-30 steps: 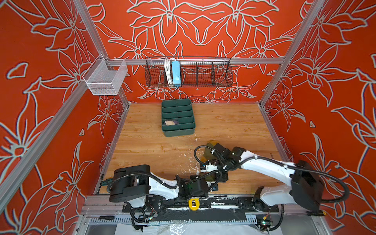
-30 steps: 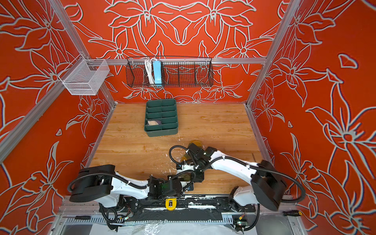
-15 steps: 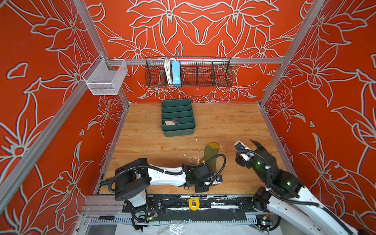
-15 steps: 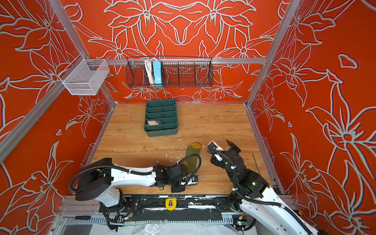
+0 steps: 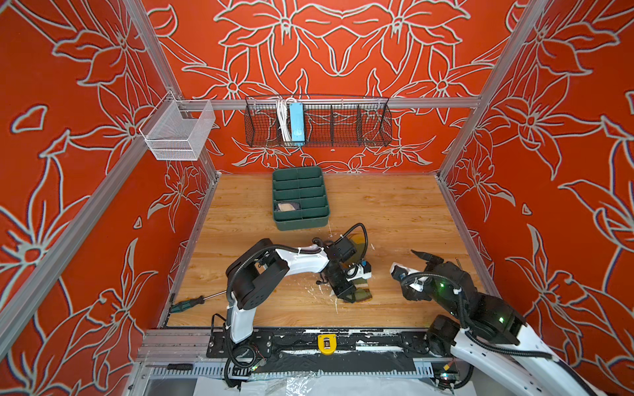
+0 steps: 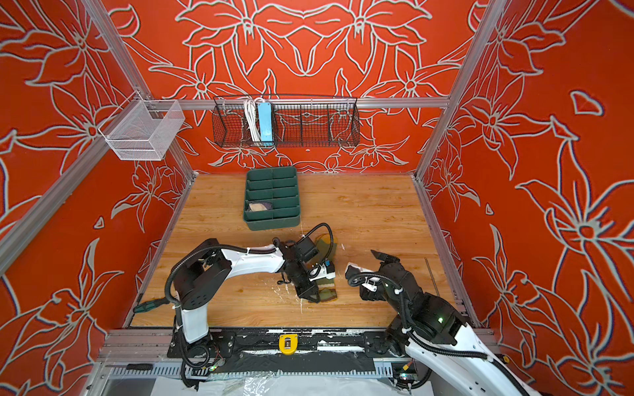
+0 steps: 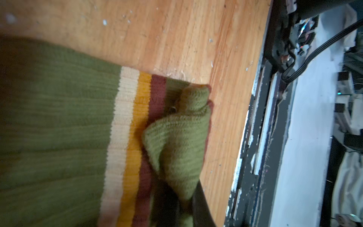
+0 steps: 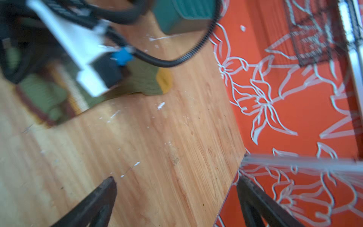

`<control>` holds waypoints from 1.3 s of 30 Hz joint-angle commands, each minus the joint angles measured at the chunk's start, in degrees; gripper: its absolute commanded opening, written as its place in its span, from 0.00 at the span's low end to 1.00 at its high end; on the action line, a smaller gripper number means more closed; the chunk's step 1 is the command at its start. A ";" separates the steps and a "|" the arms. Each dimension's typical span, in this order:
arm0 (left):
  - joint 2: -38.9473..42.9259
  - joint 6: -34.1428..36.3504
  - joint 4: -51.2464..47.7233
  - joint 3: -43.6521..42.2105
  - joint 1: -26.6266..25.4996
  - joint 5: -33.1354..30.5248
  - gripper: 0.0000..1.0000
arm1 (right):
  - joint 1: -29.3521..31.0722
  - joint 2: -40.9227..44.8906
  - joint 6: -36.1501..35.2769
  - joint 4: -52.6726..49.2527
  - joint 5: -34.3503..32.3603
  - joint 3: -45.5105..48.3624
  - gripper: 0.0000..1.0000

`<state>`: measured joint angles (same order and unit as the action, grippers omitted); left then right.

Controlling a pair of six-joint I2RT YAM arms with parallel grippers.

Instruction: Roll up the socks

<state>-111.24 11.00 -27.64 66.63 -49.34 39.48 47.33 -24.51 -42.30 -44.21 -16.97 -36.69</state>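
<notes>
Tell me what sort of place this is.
Probably a robot data-collection cell, not a home: the left arm and right arm are mounted on one base rail, the orange floral panels sit in an aluminium frame, and the wooden tabletop is walled on three sides.

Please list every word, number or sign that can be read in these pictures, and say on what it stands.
No text can be read anywhere.
Yellow tag on the front rail: a dark mark, too small to read.
Blue strip in the wire basket: no legible label.
Sock: stripes only, no words.
</notes>
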 commanded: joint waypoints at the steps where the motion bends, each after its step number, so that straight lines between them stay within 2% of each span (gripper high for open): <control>1: -3.68 -1.90 -4.31 0.38 1.20 2.53 0.00 | 7.75 -3.39 -2.29 -0.38 -2.78 2.46 0.95; 6: -4.24 -3.25 -3.13 0.87 1.70 2.71 0.00 | 20.79 -14.48 3.94 9.92 -9.63 7.32 0.86; 10: -4.48 -3.94 -2.88 1.22 1.71 2.70 0.00 | 26.41 -24.64 6.03 16.36 -11.51 8.78 0.80; 12: -4.44 -4.05 -2.66 1.22 1.71 3.04 0.00 | 26.95 -28.66 6.13 17.93 -12.04 8.42 0.79; 17: -4.38 -3.81 -2.15 0.44 1.71 3.15 0.00 | 26.89 -35.54 5.06 25.18 -8.52 10.30 0.77; 23: -3.79 -3.75 -1.81 0.07 1.63 2.89 0.00 | 26.37 -44.15 5.30 29.65 -8.17 11.12 0.67; 26: -3.54 -3.45 -1.91 0.49 1.70 2.92 0.00 | 26.15 -46.97 5.89 30.01 -7.99 10.89 0.52; 32: -0.87 -3.79 -1.06 0.13 1.63 2.56 0.00 | 26.22 -49.66 7.83 26.94 -6.27 9.24 0.05; 33: 0.18 -4.03 -0.72 -0.07 1.66 2.18 0.03 | 26.16 -49.67 8.22 26.38 -5.77 8.95 0.00; 39: 11.36 -4.70 2.68 -3.84 1.62 -3.92 0.50 | 26.15 -47.38 11.19 20.52 1.20 7.08 0.00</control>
<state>-106.43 6.35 -26.65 64.12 -47.68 39.79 73.56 -72.79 -33.85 -17.61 -22.20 -28.58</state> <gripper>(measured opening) 0.461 0.090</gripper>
